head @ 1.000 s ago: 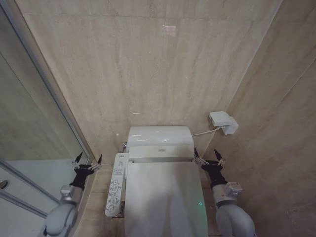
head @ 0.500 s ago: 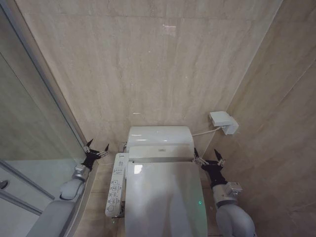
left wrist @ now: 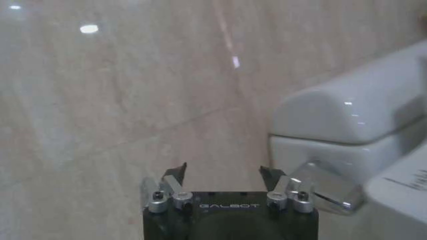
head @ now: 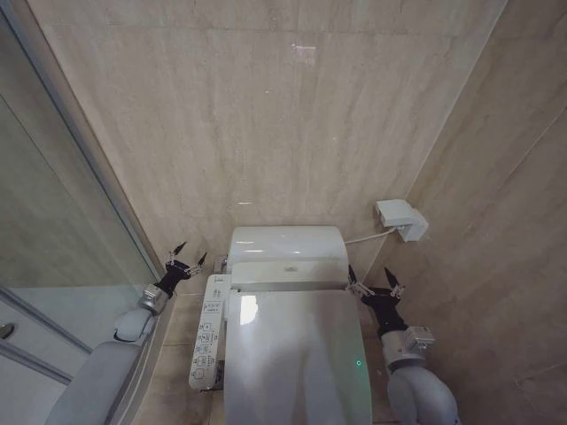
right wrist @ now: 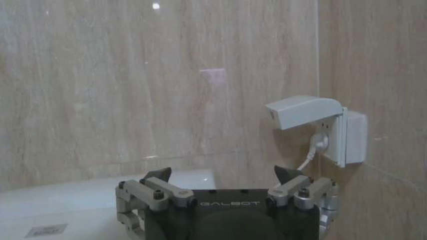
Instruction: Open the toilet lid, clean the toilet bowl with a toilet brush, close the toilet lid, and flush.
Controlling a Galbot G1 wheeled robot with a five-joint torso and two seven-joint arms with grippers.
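The toilet lid (head: 297, 359) is a glossy white oval lying flat and closed over the toilet bowl, which is hidden beneath it. Behind it stands the white tank (head: 285, 246), also seen as the tank (left wrist: 347, 112) in the left wrist view. My left gripper (head: 187, 259) is open at the tank's left side, above the white side button panel (head: 207, 329), holding nothing. My right gripper (head: 375, 282) is open at the lid's back right corner, empty as well. In the wrist views the left gripper (left wrist: 222, 171) faces the wall beside the tank, and the right gripper (right wrist: 225, 174) faces the back wall. The toilet brush is out of view.
A glass shower partition (head: 62, 221) closes the left side. Beige tiled walls stand behind and to the right. A white socket box (head: 400, 219) with a cord hangs on the right wall, seen as the socket box (right wrist: 320, 127) near my right gripper. A chrome fitting (left wrist: 327, 187) sits beside the tank.
My left arm has reached forward and to the right, from beside the shower partition to the tank's left side. The right arm has stayed still.
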